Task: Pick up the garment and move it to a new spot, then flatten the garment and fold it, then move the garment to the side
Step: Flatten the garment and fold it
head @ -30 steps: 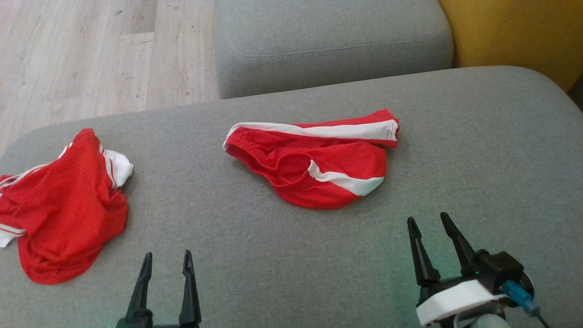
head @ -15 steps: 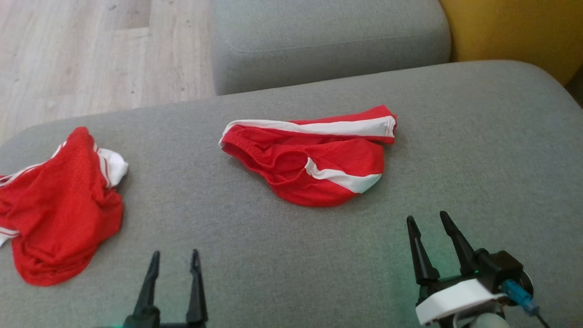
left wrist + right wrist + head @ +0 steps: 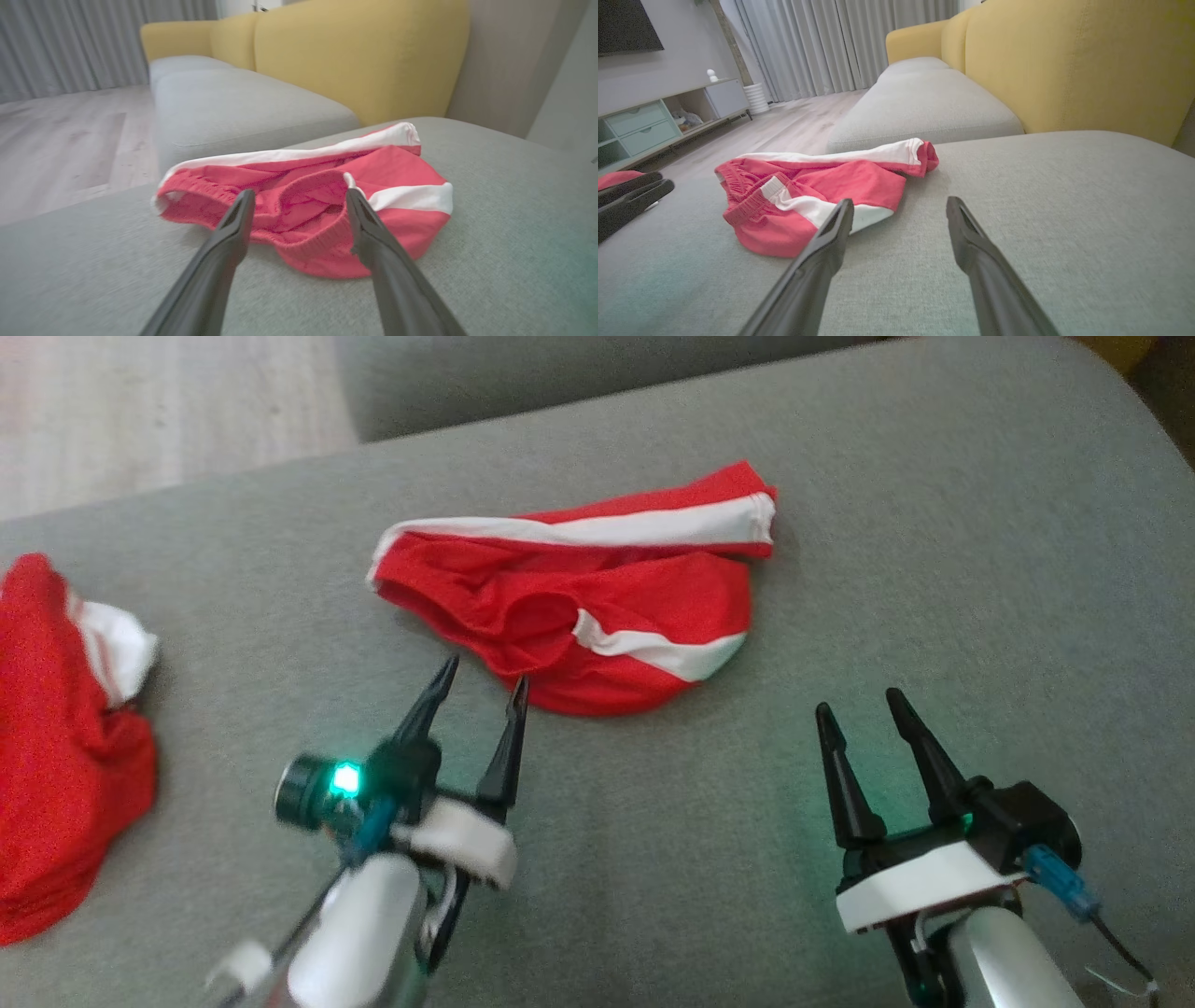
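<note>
Left gripper [image 3: 486,670] — jaws apart, empty — hovers just beside the red garment [image 3: 607,597]; right gripper [image 3: 857,700] likewise apart.

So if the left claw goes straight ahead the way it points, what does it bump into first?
Probably the red and white garment: the open left gripper points at its near red edge, which shows between its fingers in the left wrist view. Depth is unclear.
</note>
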Robot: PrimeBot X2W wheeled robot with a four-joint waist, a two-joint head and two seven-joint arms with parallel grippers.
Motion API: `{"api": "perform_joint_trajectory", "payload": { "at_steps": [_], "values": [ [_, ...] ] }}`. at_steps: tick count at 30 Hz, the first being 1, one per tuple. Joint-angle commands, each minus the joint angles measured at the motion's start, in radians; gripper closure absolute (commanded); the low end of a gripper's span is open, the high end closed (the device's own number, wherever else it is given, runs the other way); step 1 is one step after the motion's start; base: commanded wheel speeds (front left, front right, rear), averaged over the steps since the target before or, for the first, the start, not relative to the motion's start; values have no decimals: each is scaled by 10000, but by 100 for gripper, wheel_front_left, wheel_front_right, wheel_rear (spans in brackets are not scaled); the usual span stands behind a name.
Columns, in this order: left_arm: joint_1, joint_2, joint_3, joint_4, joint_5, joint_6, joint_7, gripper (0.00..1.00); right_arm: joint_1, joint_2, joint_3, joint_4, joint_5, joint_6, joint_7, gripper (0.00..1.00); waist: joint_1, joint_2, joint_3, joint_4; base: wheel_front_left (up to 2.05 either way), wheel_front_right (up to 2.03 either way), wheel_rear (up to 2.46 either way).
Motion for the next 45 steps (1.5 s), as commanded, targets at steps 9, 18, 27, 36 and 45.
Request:
{"api": "perform_joint_trajectory", "payload": {
  "at_steps": [9,18,27,36,45],
  "values": [
    [-2506,24,-487,1741,-756,-387,871,0,-630,-12,394,-347,72,75,-38,0,-4,0,829,-1010,0,0,0],
    [-3374,24,-768,2741,-1520,-470,784,53,-744,-12,396,-369,120,75,-38,0,-4,0,1112,-1303,0,0,0],
    [-3636,24,-1718,1857,-2453,-783,312,100,-648,-12,487,-224,178,75,-38,0,-4,0,697,-1393,0,0,0],
    [-6008,29,-2402,-638,-3700,-1056,1220,100,-389,-12,580,-214,368,75,-38,0,-4,0,-7,-1683,0,0,0],
    [-5663,1624,-1944,-2135,-4785,-1088,2095,100,-142,-12,314,-304,642,75,-38,0,-4,0,-264,-1202,0,0,0]
  ]
}}
